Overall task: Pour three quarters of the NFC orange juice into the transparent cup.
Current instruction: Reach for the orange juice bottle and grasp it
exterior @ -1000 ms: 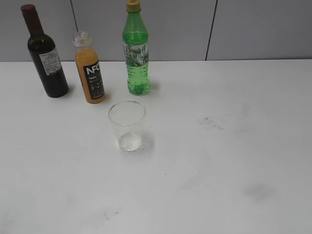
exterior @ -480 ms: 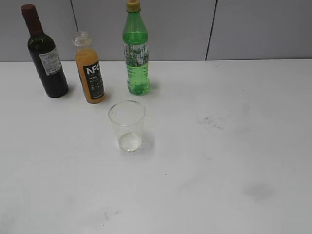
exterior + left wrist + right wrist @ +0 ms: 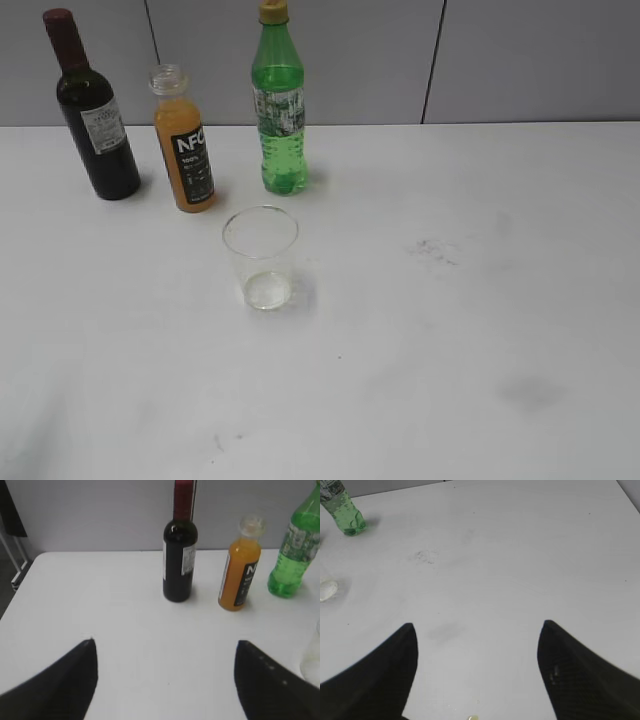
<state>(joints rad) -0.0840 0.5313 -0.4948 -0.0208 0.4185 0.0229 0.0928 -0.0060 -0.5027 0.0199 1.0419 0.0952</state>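
Observation:
The NFC orange juice [image 3: 184, 145] stands capless and upright at the back left of the white table, full of orange liquid; it also shows in the left wrist view [image 3: 240, 572]. The transparent cup [image 3: 261, 257] stands empty in front of it, and its edge shows at the right border of the left wrist view [image 3: 314, 655]. My left gripper [image 3: 165, 652] is open over bare table, well short of the bottles. My right gripper [image 3: 477, 635] is open too, with nothing between its fingers. Neither arm appears in the exterior view.
A dark wine bottle [image 3: 92, 112] stands left of the juice and a green bottle with a yellow cap [image 3: 279, 105] to its right. The table's left edge [image 3: 20, 580] shows in the left wrist view. A grey wall runs behind the table.
The bottles and the cup have not moved in the exterior view. No arm has come into that view.

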